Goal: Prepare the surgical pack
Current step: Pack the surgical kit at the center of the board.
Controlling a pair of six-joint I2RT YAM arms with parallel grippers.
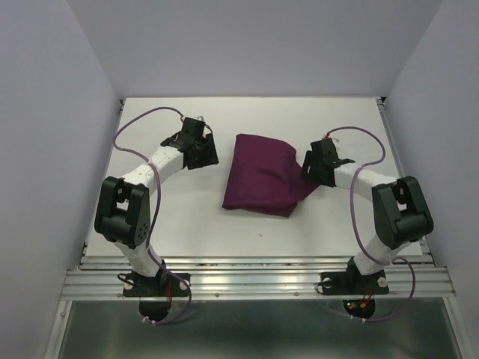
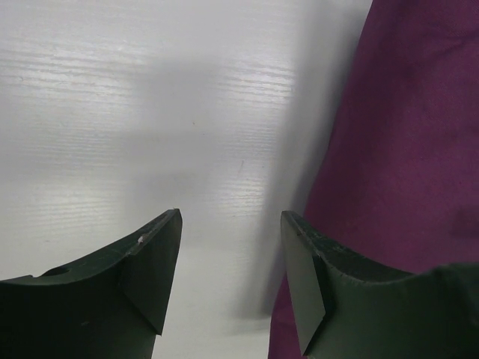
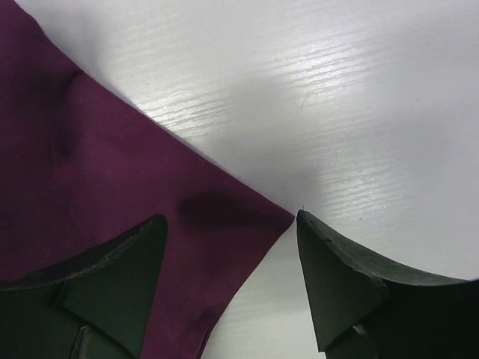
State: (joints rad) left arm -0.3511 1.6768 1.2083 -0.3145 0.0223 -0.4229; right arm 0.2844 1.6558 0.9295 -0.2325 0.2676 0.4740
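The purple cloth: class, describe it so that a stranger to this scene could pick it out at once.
Look at the white table. At its middle lies the purple cloth, folded into a rough rectangle: the only fabric there, dark against the pale top.

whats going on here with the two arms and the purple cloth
A folded purple cloth lies on the table between the two arms' grippers. The left gripper is open over bare table beside the cloth's edge. The right gripper is open above a corner of the cloth. Neither is gripping it.
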